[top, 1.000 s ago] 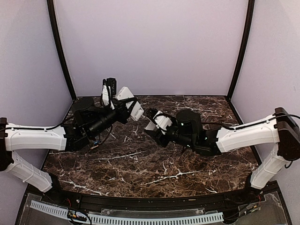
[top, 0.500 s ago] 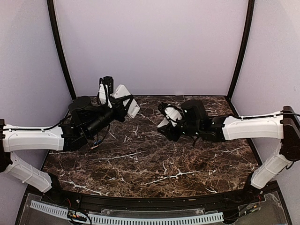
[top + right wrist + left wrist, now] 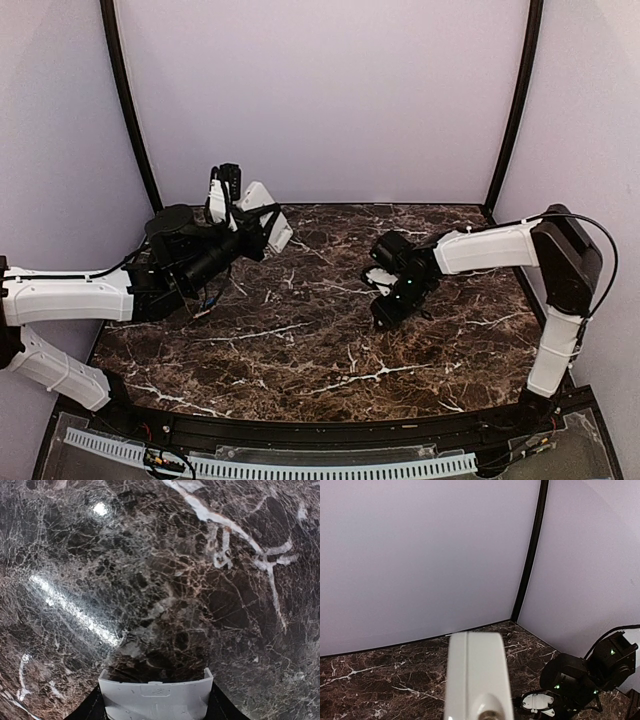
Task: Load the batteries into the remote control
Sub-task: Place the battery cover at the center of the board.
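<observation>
The remote control, a slim white handset, is held up off the table at the back left, with my left gripper shut on it. In the left wrist view one end of the remote control sticks up from the bottom edge and hides the fingers. My right gripper points down at the middle right of the marble table. It is shut on a small white cover piece, pinched between the dark fingers close above the surface. The batteries are out of view.
The dark marble table is enclosed by pale lilac walls with black corner posts. The right arm's dark wrist shows low right in the left wrist view. A black rail runs along the near edge.
The right arm has drawn away from the remote, swung right and turned its gripper down toward the table with the cover piece. The left gripper with the remote shifted slightly left.
</observation>
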Controlling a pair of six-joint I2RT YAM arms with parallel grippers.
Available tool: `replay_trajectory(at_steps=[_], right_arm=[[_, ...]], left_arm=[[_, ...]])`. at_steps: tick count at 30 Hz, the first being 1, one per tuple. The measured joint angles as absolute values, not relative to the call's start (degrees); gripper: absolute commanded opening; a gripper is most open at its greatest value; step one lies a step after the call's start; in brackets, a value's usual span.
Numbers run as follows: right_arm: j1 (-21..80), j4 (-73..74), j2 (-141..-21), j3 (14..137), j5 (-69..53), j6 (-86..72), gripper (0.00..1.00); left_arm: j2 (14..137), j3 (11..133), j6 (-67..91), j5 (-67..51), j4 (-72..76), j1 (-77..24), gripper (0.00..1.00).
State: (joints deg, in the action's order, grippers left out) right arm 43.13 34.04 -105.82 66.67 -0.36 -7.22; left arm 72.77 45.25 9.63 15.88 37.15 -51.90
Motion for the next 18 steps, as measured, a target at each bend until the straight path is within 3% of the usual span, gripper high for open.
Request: replay_trajectory(at_steps=[10, 18], right_arm=[[42.94, 38.7, -107.77, 69.8, -1.72, -8.64, 0.71], [42.94, 39.88, -108.16, 70.83, -2.02, -8.43, 0.73]], left_arm=[[72.1, 45.25, 9.17, 15.97, 36.38, -51.9, 0.0], [71.94, 45.25, 8.54, 15.9, 36.34, -51.9, 0.0]])
